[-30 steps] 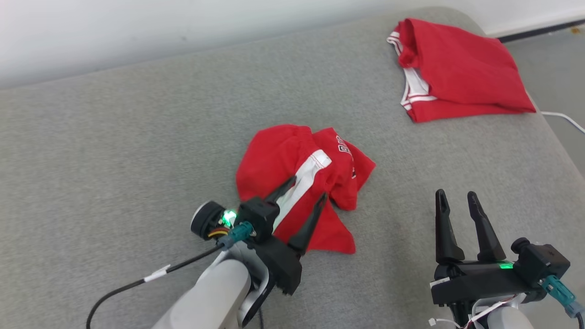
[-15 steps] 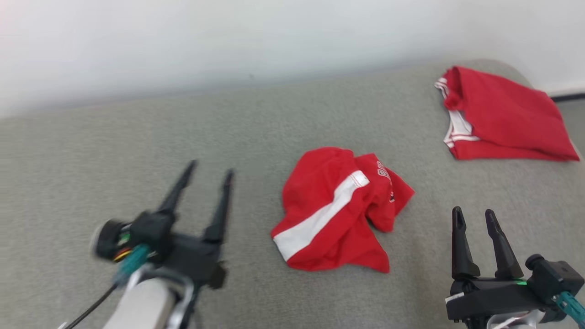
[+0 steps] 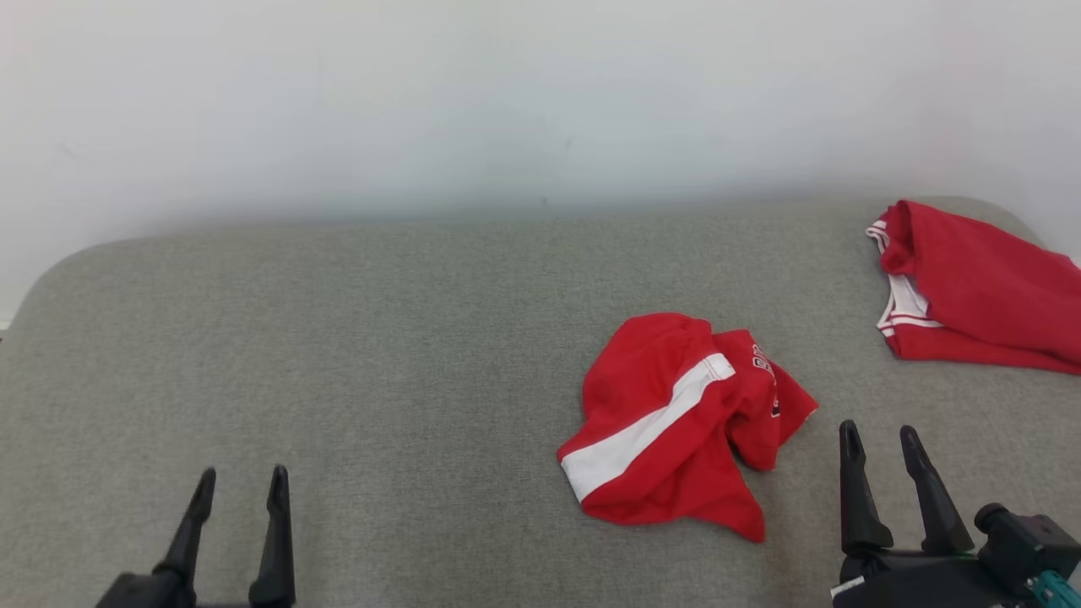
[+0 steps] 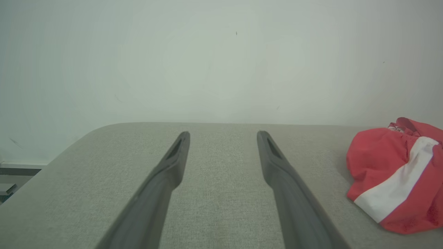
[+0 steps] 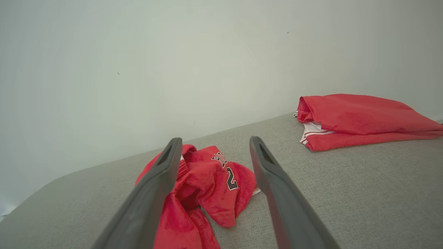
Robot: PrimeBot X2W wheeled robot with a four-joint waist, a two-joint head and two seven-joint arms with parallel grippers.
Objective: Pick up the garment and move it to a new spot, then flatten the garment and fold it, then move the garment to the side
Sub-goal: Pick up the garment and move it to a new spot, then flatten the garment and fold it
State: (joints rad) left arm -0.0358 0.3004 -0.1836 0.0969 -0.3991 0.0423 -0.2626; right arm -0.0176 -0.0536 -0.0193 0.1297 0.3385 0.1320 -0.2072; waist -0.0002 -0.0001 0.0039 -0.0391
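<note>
Head view, garment: the garment (image 3: 684, 422) lies crumpled on the grey couch (image 3: 380, 355), right of centre, with a white stripe running across its red cloth.
Head view, folded one: a second red garment (image 3: 971, 287) sits folded at the far right, well apart from the crumpled one.
Head view, left gripper: the left gripper (image 3: 240, 488) is at the lower left over bare couch, fingers apart, holding nothing, well apart from the garment.
Head view, right gripper: the right gripper (image 3: 880, 441) is at the lower right, near the garment's right edge but not touching it, fingers apart and empty.
Left wrist view: its fingers spread over bare couch; the garment (image 4: 398, 176) lies off to the right.
Right wrist view: its fingers spread, and the garment (image 5: 207, 186) lies just beyond and between them, a printed "2" showing; the folded one (image 5: 360, 121) lies further back on the right.
Handling, my judgement: light, limp cloth; it should sag and bunch when lifted and will not hold a shape.
Where to grip, my judgement: pinch a raised fold or a loose outer edge, such as the flap near the right gripper, rather than pressing on the flat middle.
Risk, my judgement: a thin pinch may catch one layer and let it slip.
</note>
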